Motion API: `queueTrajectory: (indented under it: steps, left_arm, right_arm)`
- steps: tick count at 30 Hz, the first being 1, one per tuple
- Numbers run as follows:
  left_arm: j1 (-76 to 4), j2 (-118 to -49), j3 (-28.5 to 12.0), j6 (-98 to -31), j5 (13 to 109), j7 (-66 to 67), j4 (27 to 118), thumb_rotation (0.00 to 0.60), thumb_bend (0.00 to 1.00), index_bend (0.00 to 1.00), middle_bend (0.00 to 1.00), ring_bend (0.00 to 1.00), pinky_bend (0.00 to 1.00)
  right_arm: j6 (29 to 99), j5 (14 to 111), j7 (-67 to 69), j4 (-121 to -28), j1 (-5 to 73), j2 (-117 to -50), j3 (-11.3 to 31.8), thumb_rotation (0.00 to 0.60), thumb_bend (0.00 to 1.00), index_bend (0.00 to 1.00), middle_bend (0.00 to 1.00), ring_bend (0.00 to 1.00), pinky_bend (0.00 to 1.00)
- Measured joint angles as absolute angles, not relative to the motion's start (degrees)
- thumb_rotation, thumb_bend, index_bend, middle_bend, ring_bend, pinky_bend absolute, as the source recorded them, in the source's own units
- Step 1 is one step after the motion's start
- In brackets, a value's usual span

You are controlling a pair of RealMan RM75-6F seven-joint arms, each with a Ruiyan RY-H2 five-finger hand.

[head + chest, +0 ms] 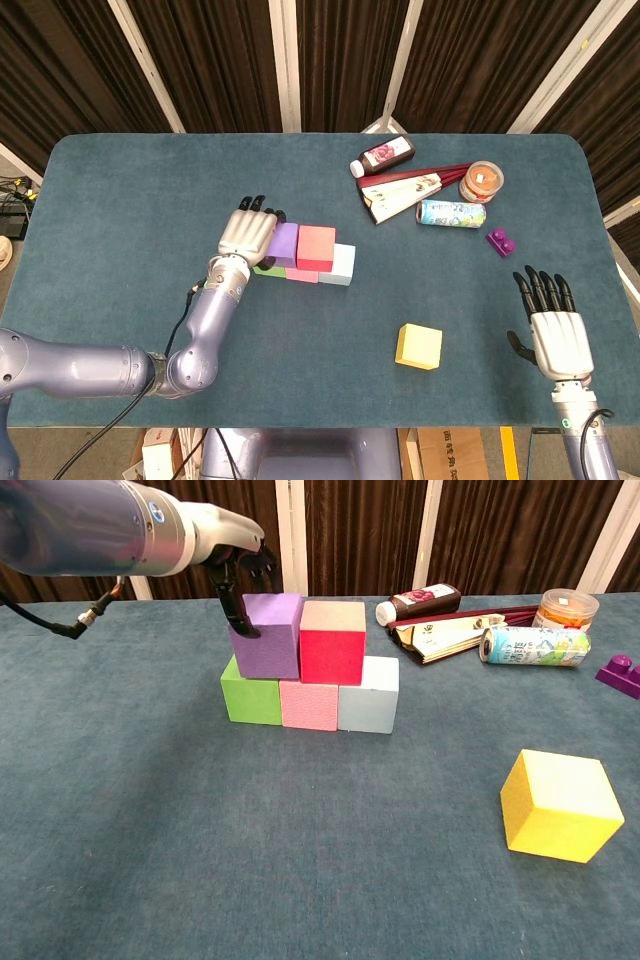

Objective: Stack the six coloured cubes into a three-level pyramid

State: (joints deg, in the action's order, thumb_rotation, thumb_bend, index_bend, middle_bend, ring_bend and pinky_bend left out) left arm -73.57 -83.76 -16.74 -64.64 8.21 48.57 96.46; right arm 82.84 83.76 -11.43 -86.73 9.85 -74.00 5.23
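Note:
A bottom row of green cube [250, 700], pink cube [310, 705] and light blue cube [368, 702] stands mid-table. A red cube [333, 643] sits on top over the pink and light blue ones. Beside it on the same level, the purple cube [268, 635] [283, 244] sits tight against the red cube's left face. My left hand [240, 565] [247, 233] grips the purple cube, thumb on its front-left face and fingers behind it. The yellow cube [419, 346] [560, 805] lies alone, front right. My right hand [558, 335] hovers open near the table's right front corner, fingers spread.
At the back right lie a dark bottle [383, 155], a folded fan or packet [405, 192], a printed can [451, 213] on its side and a clear jar [481, 181]. A small purple toy brick [501, 241] sits near the right edge.

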Motion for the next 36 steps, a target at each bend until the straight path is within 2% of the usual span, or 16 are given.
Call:
queueTrajectory:
  steps: [36]
  left_arm:
    - [-73.63, -84.63, -17.24, -64.89, 7.53, 50.63, 96.48, 0.600, 0.38, 0.23, 0.22, 0.00, 0.00]
  right_arm:
    - [82.97, 82.32, -11.65, -87.20, 9.44, -74.21, 6.15, 0.600, 0.29, 0.00, 0.00, 0.00, 0.00]
